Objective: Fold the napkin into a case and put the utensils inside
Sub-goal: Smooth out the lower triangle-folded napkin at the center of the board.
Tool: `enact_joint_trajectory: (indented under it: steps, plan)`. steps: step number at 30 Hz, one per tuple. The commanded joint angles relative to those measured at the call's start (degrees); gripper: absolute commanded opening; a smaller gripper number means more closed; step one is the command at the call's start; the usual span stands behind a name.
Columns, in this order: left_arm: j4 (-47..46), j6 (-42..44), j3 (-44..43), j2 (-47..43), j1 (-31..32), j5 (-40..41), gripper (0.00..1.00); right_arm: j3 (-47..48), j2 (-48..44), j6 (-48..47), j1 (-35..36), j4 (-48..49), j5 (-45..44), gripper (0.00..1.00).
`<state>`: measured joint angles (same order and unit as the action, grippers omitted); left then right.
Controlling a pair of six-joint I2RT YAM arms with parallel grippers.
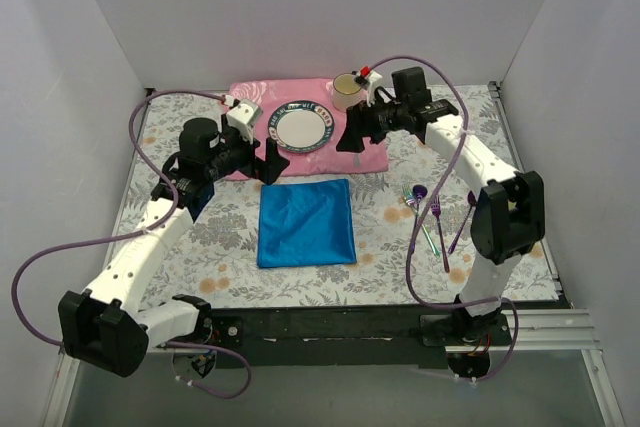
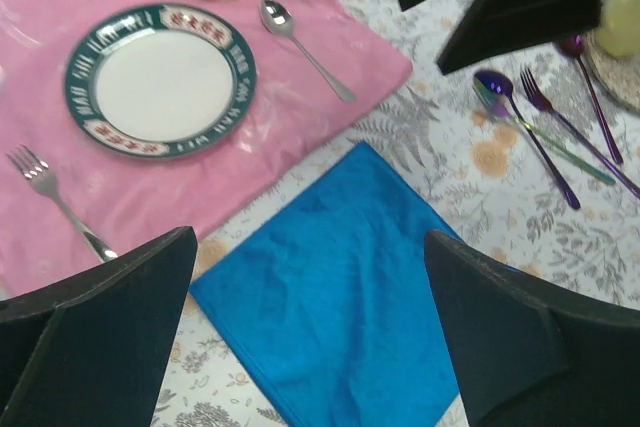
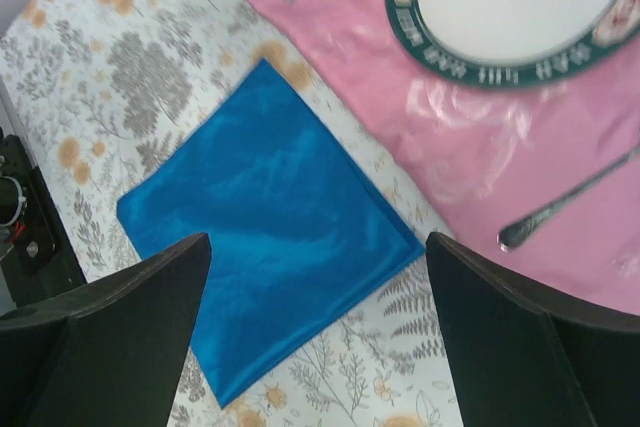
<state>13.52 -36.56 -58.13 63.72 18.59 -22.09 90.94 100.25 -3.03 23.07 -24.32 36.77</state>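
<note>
The blue napkin (image 1: 306, 222) lies flat and roughly square on the floral tablecloth; it also shows in the left wrist view (image 2: 345, 292) and the right wrist view (image 3: 265, 227). The iridescent utensils (image 1: 432, 217), a spoon (image 2: 520, 127) and fork among them, lie to its right. No case shows. My left gripper (image 1: 272, 163) is open and empty, raised above the napkin's far left corner. My right gripper (image 1: 352, 135) is open and empty, raised over the pink placemat's front edge beyond the napkin's far right corner.
A pink placemat (image 1: 370, 152) at the back holds a green-rimmed plate (image 1: 301, 126), a cup (image 1: 346, 91), a plain silver fork (image 2: 55, 202) and a plain silver spoon (image 2: 300, 42). White walls enclose the table on three sides.
</note>
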Motion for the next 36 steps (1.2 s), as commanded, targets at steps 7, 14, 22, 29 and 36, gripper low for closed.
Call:
enact_joint_trajectory:
  steps: [7, 14, 22, 29, 36]
  plan:
    - [3.8, -1.6, 1.6, 6.1, -0.6, -11.6, 0.98, -3.6, 12.6, 10.3, -5.7, -1.9, 3.6, 0.89]
    - [3.9, -6.4, 3.0, 12.1, -1.0, -21.3, 0.9, -2.9, 19.5, 16.1, -5.8, 2.7, 6.9, 0.84]
    - [4.7, -8.8, 5.5, 16.7, -0.9, -22.2, 0.68, -3.1, 23.1, 18.9, -5.3, 5.6, 7.7, 0.79]
    - [6.4, -8.9, 6.4, 19.0, -0.9, -22.2, 0.54, -3.3, 25.4, 19.5, -4.9, 6.6, 7.8, 0.74]
    - [8.2, -7.7, 7.2, 19.5, -0.9, -21.7, 0.51, -5.5, 26.2, 21.6, -4.0, 8.8, 8.4, 0.68]
